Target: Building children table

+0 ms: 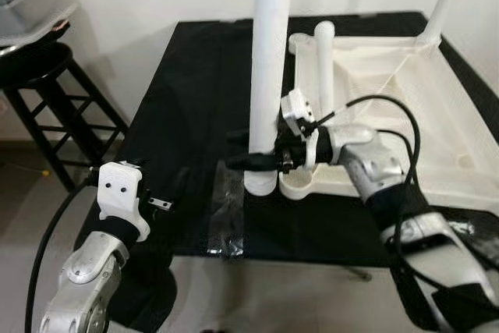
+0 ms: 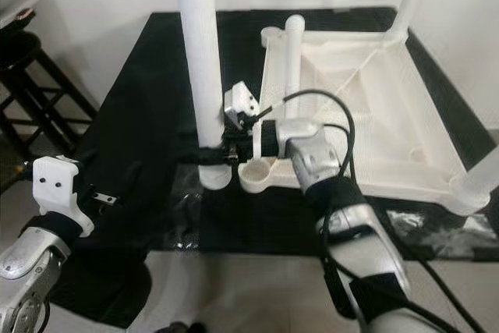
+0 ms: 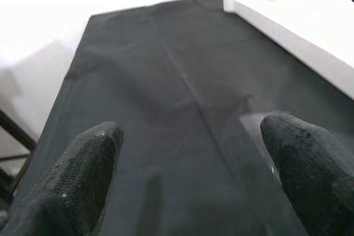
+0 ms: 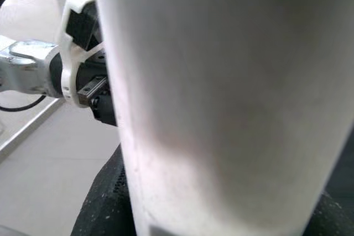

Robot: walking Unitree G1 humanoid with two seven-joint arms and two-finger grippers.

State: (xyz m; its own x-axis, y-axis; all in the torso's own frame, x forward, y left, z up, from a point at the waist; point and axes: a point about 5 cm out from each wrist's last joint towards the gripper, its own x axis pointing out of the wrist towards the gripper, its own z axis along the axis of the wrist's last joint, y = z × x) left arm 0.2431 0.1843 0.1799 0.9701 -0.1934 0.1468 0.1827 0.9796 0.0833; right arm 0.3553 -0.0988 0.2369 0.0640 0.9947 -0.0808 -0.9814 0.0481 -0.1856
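Left eye view: white table top [image 1: 405,107] lies upside down on a black cloth [image 1: 195,107] covering the work surface, on the right half. One white leg [image 1: 269,60] is held upright above the cloth just left of the top's near left corner socket [image 1: 300,185]. Right gripper [image 1: 253,161] pinches this leg low down, black fingers clamped across it from the right. A second leg [image 1: 323,68] lies on the left part of the top, a third leg [image 1: 443,1] stands at the far right corner. Left gripper [image 1: 160,204] hovers at the near left edge of the cloth, apart from the parts. Black stool [image 1: 54,99] at far left on the floor. Clear tape patch [image 1: 230,216] on the cloth near the held leg.

Right eye view: same scene; a fourth leg [image 2: 475,185] sits at the near right corner of the top. Right arm's cable [image 2: 312,107] loops over the top.

Left wrist view: left gripper's fingers [image 3: 83,175] spread wide, nothing between them, black cloth beyond, edge of the white top [image 3: 293,37] far off.

Right wrist view: held leg [image 4: 221,98] right against the camera, dark finger [image 4: 105,203] pressed on its side; left arm's wrist [image 4: 66,70] beyond.
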